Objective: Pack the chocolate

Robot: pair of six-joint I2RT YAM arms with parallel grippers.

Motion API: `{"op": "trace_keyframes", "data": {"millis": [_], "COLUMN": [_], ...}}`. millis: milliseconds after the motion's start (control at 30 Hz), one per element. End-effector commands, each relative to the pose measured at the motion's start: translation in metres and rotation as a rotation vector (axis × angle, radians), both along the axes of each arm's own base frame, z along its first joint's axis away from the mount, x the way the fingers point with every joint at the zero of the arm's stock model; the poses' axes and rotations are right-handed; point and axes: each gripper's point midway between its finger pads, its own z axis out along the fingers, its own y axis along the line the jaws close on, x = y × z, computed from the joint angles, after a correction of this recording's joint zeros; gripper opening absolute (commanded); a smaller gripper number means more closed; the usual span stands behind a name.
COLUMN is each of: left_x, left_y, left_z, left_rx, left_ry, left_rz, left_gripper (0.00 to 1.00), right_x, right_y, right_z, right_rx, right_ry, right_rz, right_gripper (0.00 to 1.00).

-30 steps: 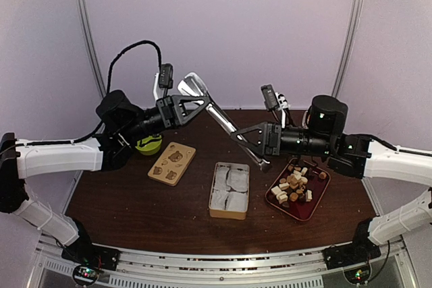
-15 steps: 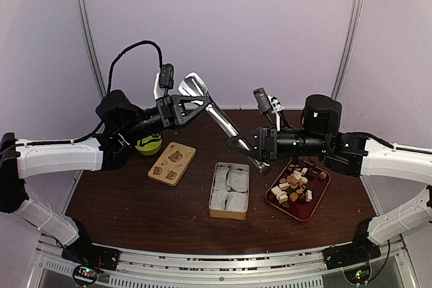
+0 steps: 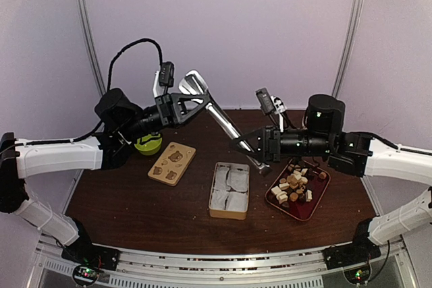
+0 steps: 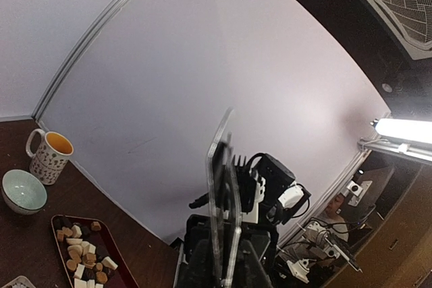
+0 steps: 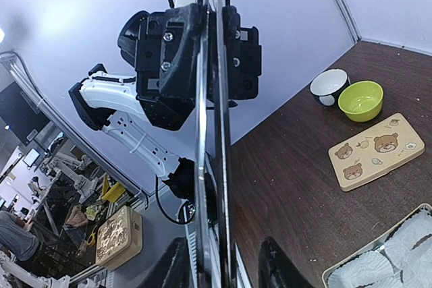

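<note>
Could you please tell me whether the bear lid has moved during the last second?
No. The lid lies in the same spot as before, between the green bowl and the box.

Box (image 3: 229, 190) sits mid table (image 3: 135, 200), w/ lid (image 3: 171, 163) to its left & tray (image 3: 314, 206) of chocolate (image 3: 293, 183) to its right. Bowl (image 3: 148, 144) is behind lid. Tongs (image 3: 219, 118) are up in the air, above & behind box.

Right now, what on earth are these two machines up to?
Both arms meet at metal tongs raised over the table. The left end effector clamps the tip end; the right end effector straddles the handle end, not yet closed. The chocolate sits in its red tray, and the lined box holds none.
</note>
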Motion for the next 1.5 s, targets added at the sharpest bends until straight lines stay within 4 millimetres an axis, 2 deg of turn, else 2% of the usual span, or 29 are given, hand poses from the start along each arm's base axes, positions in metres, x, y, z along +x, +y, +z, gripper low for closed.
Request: {"op": "trace_keyframes", "data": {"millis": [0,133,200,267,333,433,500,1000,1233,1300,1333,1400,1467], "left_x": [-0.004,-0.002,-0.002,-0.001,0.0,0.0,0.0,0.0,0.0,0.0,0.001,0.002,0.003], "left_y": [0.002,0.0,-0.001,-0.001,0.0,0.0,0.0,0.002,0.001,0.001,0.001,0.001,0.001], "left_z": [0.021,0.019,0.018,0.017,0.017,0.018,0.019,0.024,0.023,0.022,0.021,0.019,0.017], "left_rx": [-0.055,-0.051,-0.049,-0.049,-0.051,-0.055,-0.057,-0.093,-0.095,-0.093,-0.091,-0.088,-0.083], "left_ry": [-0.051,-0.048,-0.046,-0.044,-0.043,-0.042,-0.044,-0.04,-0.033,-0.031,-0.029,-0.029,-0.029], "left_rz": [-0.012,-0.011,-0.011,-0.007,-0.004,-0.003,-0.003,-0.007,-0.016,-0.013,-0.01,-0.004,0.003], "left_gripper": [0.09,0.11,0.13,0.14,0.13,0.12,0.11,0.07,0.07,0.08,0.1,0.17,0.3], "right_x": [-0.007,-0.006,-0.006,-0.006,-0.006,-0.008,-0.007,-0.001,-0.003,-0.003,-0.004,-0.003,-0.002], "right_y": [-0.005,-0.004,-0.004,-0.004,-0.004,-0.003,-0.003,0.002,0.002,0.001,0.001,0.001,0.0], "right_z": [0.011,0.01,0.01,0.009,0.01,0.01,0.01,-0.007,-0.001,0.0,0.0,-0.002,-0.003], "right_rx": [0.031,0.027,0.023,0.021,0.021,0.022,0.021,-0.015,0.012,0.015,0.013,0.004,-0.005], "right_ry": [-0.032,-0.029,-0.028,-0.028,-0.031,-0.035,-0.038,-0.018,-0.018,-0.017,-0.016,-0.012,-0.013], "right_rz": [0.011,0.008,0.007,0.007,0.008,0.019,0.016,0.003,0.007,0.006,0.005,0.001,-0.009], "right_gripper": [0.33,0.24,0.15,0.13,0.14,0.27,0.32,0.32,0.17,0.08,0.01,0.0,0.0]}}
